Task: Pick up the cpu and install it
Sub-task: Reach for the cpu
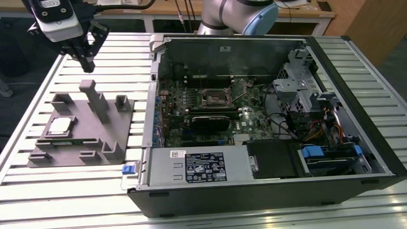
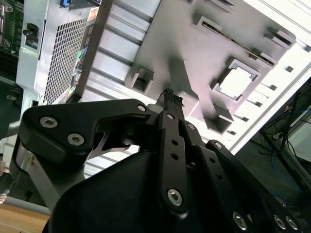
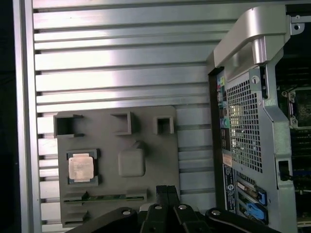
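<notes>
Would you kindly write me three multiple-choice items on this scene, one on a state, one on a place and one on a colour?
1. In what state is the end effector?
A. shut and empty
B. shut on a cable
C. wide open

2. Where does the cpu lie?
A. in the end effector
B. in a recess of the grey fixture
C. on the floor

3. What colour is the cpu's top?
A. black
B. blue
C. silvery-white

Answers: 1 A, its fingers meet with nothing between them, above the fixture; 2 B, the chip sits in the fixture's square recess in the exterior view; 3 C, its top shows as pale metal in the first wrist view.
</notes>
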